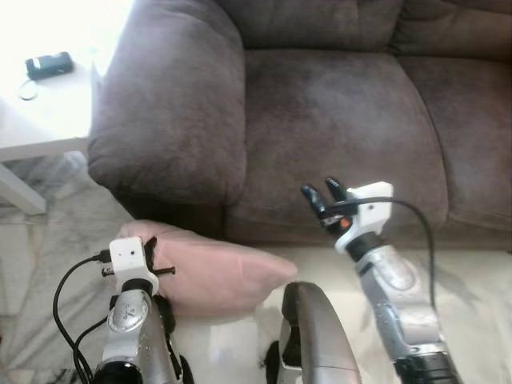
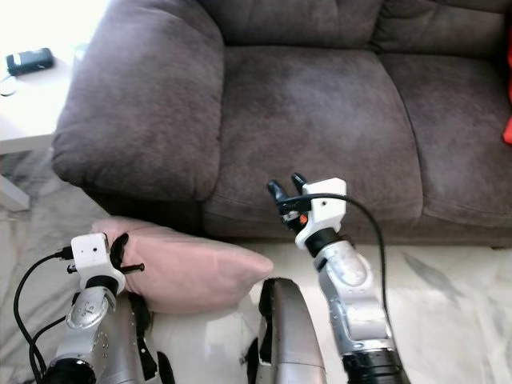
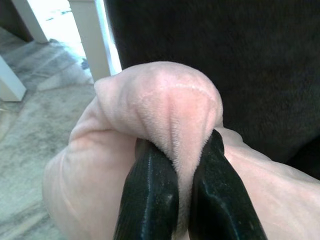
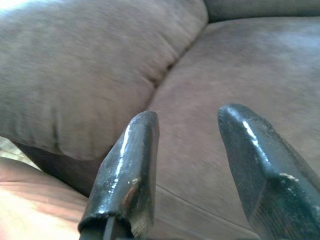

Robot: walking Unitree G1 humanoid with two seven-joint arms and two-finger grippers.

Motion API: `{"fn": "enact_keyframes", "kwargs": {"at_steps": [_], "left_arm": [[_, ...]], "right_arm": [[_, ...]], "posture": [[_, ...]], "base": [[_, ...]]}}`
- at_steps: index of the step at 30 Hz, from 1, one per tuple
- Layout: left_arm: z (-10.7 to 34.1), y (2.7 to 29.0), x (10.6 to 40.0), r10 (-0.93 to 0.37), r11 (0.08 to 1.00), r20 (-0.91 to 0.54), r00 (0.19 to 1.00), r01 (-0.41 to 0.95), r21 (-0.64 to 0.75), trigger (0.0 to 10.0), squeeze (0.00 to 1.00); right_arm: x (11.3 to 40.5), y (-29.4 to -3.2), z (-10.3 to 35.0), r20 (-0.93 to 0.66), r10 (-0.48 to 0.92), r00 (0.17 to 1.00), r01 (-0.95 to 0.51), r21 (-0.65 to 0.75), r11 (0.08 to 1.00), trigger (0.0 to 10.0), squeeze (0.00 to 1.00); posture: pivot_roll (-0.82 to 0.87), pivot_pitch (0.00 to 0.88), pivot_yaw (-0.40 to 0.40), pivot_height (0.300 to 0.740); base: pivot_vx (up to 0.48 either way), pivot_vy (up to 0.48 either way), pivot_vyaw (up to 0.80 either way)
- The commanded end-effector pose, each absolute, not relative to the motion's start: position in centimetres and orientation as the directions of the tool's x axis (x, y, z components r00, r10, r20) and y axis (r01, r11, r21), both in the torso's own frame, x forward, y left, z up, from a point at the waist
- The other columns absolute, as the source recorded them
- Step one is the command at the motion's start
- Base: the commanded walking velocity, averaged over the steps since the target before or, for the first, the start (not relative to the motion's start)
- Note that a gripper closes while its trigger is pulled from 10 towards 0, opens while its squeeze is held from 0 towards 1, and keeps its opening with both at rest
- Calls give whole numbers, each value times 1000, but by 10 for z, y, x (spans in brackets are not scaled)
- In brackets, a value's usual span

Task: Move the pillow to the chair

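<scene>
A pale pink pillow [image 1: 220, 276] is held up off the floor in front of the brown sofa [image 1: 336, 112]. My left gripper [image 3: 180, 165] is shut on a fold of the pillow [image 3: 160, 115] near its left corner; in the eye views the left wrist [image 1: 130, 260] sits at that corner. My right gripper [image 1: 322, 196] is raised in front of the sofa's seat cushion, open, with nothing between its fingers [image 4: 125, 170]. The sofa seat [image 4: 240, 65] and armrest [image 4: 75, 75] lie ahead of it.
A white side table [image 1: 40, 112] with a dark small device [image 1: 50, 64] on it stands left of the sofa's armrest [image 1: 168, 104]. The floor [image 1: 472, 288] is pale marble-patterned. A red object [image 2: 507, 128] peeks in at the far right of the sofa.
</scene>
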State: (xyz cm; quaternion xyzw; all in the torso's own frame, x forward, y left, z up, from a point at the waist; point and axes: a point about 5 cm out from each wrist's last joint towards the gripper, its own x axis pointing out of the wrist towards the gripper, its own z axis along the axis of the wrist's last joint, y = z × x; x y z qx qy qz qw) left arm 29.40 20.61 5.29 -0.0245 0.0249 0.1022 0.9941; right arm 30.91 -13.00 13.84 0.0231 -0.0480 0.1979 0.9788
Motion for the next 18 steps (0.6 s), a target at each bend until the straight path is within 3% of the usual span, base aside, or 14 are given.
{"fn": "enact_keyframes", "kwargs": {"at_steps": [1,13,18], "left_arm": [[79,215,299,233,972,76,970,-230,-52,10000,0],[93,213,300,221,974,118,968,-215,-65,10000,0],[94,212,301,219,975,123,968,-213,-62,10000,0]], "right_arm": [[309,-131,134,97,377,921,-380,21,925,10000,0],[323,-127,130,116,363,925,-367,22,930,10000,0],[327,-126,130,124,362,924,-367,21,930,10000,0]], "posture": [[-14,63,-34,526],[16,43,-28,526],[17,42,-29,526]], "base": [[0,0,0],[0,0,0],[-240,0,0]]}}
